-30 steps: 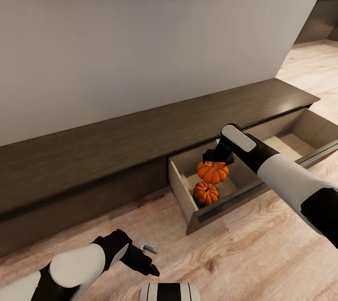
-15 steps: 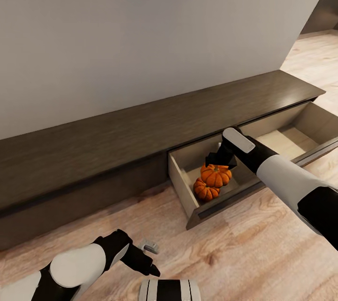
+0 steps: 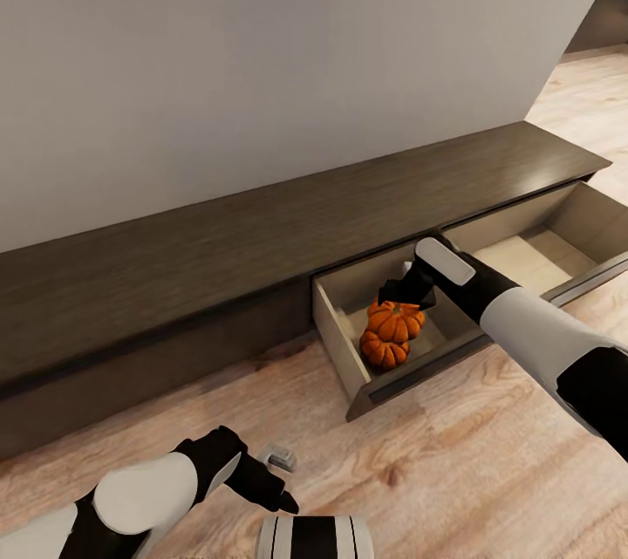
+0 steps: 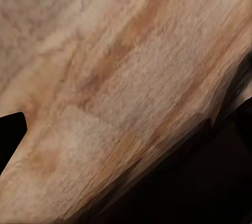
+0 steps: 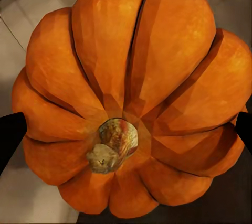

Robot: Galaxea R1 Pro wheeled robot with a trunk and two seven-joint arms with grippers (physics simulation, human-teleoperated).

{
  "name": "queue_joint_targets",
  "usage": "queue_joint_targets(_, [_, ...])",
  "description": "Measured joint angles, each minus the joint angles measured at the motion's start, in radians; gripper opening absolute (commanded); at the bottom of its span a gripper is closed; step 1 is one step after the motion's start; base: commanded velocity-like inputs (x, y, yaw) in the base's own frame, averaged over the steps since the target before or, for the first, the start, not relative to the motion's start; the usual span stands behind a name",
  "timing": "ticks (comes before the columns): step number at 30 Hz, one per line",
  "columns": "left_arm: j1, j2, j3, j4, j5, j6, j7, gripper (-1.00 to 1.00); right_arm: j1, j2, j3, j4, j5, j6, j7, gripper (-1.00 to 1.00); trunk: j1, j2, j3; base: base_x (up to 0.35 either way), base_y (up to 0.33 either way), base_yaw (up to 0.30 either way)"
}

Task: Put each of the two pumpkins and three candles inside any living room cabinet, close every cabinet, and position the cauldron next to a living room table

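Head view: the right hand point(image 3: 403, 290) is open over a pumpkin point(image 3: 396, 322) inside the open drawer point(image 3: 336, 337) of the cabinet point(image 3: 218, 254).
This pumpkin sits just above a second pumpkin point(image 3: 384, 352), which lies at 7 o'clock from it on the drawer bottom; they seem to touch. In the right wrist view the upper pumpkin point(image 5: 131, 93) is seen from above, stem up. The left hand point(image 3: 272, 489) hangs over the wood floor point(image 3: 453, 472); I cannot tell if it is released or clenched.

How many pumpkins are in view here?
2. One pumpkin sits below the open right gripper inside the open drawer; the other pumpkin lies just in front, touching it.
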Motion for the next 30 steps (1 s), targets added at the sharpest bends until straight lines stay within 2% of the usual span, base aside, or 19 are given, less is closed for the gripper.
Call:
queue_joint_targets(4, [0.0,0.0,0.0,0.001,0.0,-0.002,0.0,1.0,0.0,0.001,0.001,0.006,0.054,-0.007,0.047,-1.0,0.0,0.0,0.0,0.0,0.0,0.0])
queue_joint_targets(6, [0.0,0.001,0.0,0.001,0.0,-0.003,0.0,1.0,0.0,0.003,0.001,0.008,0.065,-0.008,0.055,-1.0,0.0,0.0,0.0,0.0,0.0,0.0])
queue_joint_targets(7, [0.0,0.001,0.0,0.001,0.0,-0.004,0.0,1.0,0.0,0.003,0.001,0.009,0.071,-0.008,0.058,1.0,0.0,0.0,0.0,0.0,0.0,0.0])
queue_joint_targets(26, [0.0,0.002,0.001,0.003,0.001,-0.013,0.001,1.0,0.0,-0.001,0.0,0.01,0.077,-0.003,0.06,1.0,0.0,0.0,0.0,0.0,0.0,0.0])
queue_joint_targets(30, [0.0,0.002,0.001,0.003,0.002,-0.013,0.001,1.0,0.0,0.002,-0.004,0.012,0.068,0.039,0.058,1.0,-0.002,0.001,0.015,0.0,0.0,0.0])
